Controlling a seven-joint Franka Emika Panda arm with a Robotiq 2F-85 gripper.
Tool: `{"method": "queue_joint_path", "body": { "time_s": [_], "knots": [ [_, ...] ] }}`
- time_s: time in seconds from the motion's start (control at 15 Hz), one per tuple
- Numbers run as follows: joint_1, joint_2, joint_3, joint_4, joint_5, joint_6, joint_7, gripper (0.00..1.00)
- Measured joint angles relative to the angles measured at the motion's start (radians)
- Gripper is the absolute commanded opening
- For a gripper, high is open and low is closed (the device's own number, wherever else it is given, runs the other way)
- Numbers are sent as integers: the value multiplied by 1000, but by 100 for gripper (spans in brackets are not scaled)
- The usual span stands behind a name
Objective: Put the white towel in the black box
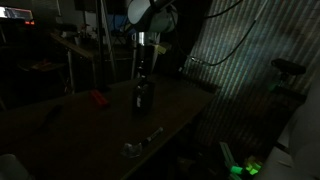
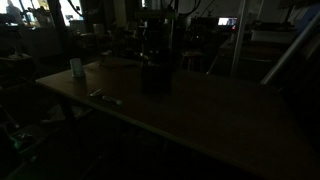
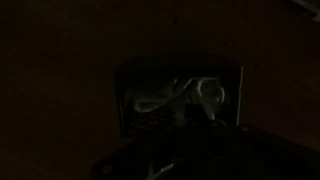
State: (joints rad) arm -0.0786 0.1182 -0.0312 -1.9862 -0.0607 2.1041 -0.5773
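Note:
The scene is very dark. The black box (image 1: 143, 98) stands on the table under the arm, and it shows in both exterior views (image 2: 155, 76). In the wrist view the box (image 3: 130, 85) is seen from above, with the white towel (image 3: 190, 95) lying crumpled inside it. My gripper (image 1: 146, 68) hangs just above the box, also in the other exterior view (image 2: 156, 48). In the wrist view only dark shapes of the gripper (image 3: 185, 150) show at the bottom. I cannot tell whether the jaws are open or shut.
A red object (image 1: 98, 98) lies on the table beside the box. A small shiny item (image 1: 140, 146) lies near the table's edge and shows again in an exterior view (image 2: 105, 97). A white cup (image 2: 76, 67) stands at a table corner. Clutter surrounds the table.

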Motion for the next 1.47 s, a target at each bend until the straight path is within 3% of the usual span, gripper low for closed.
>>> {"method": "queue_joint_path", "body": {
  "time_s": [0.47, 1.47],
  "knots": [
    [-4, -19, -1, -27, 0, -31, 0, 0],
    [0, 47, 2, -56, 0, 130, -11, 0]
  ]
}}
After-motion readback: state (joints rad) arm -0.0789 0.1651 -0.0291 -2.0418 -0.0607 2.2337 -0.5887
